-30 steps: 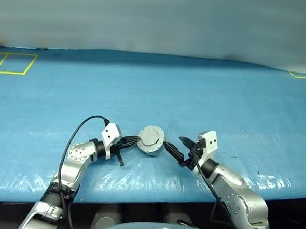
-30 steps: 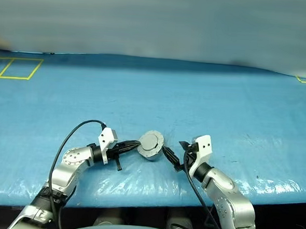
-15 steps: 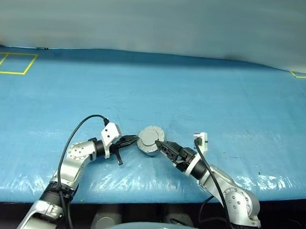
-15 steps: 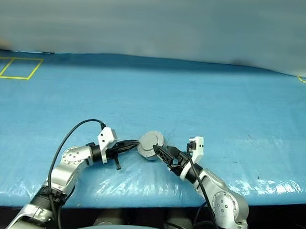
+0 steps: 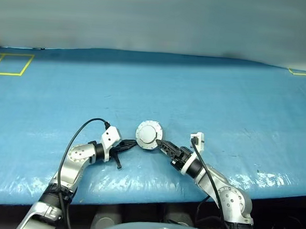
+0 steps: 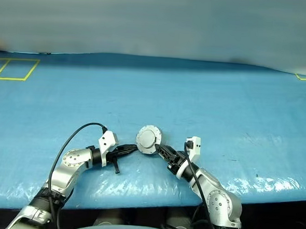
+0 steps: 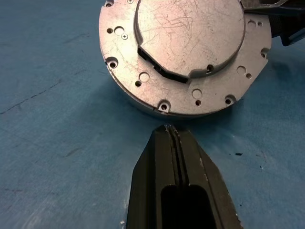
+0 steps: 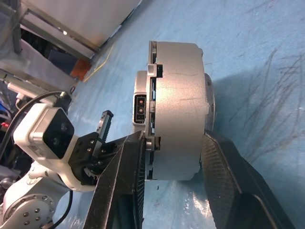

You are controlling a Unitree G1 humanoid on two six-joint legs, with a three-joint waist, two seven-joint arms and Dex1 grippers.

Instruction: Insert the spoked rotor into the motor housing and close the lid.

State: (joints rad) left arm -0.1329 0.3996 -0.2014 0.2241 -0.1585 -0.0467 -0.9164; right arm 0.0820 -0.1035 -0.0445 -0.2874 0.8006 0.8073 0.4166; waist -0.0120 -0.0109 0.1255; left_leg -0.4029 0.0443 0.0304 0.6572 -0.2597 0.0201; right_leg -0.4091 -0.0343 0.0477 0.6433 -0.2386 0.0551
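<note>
The motor housing (image 5: 149, 134) stands closed on the blue surface (image 5: 221, 103) between the two arms, with the lid (image 7: 188, 36) already seated on it and its plain grey outer face with the raised centre tilted towards the left arm; the spoked rotor, judging by the shut case, would be inside; the right claw (image 8: 174, 164) reaches in from the right and straddles the assembly across its thickness, one finger against the lid side and the other against the base side, so it looks clamped on the housing, whose flat round axis runs from finger to finger; the left claw (image 7: 171, 131) is pressed fully shut, holds nothing, and points its tip at the housing's rim from the left, just short of touching; the right arm is therefore the one placed to press or lift, and any squeeze along that axis should hold the lid seated.
</note>
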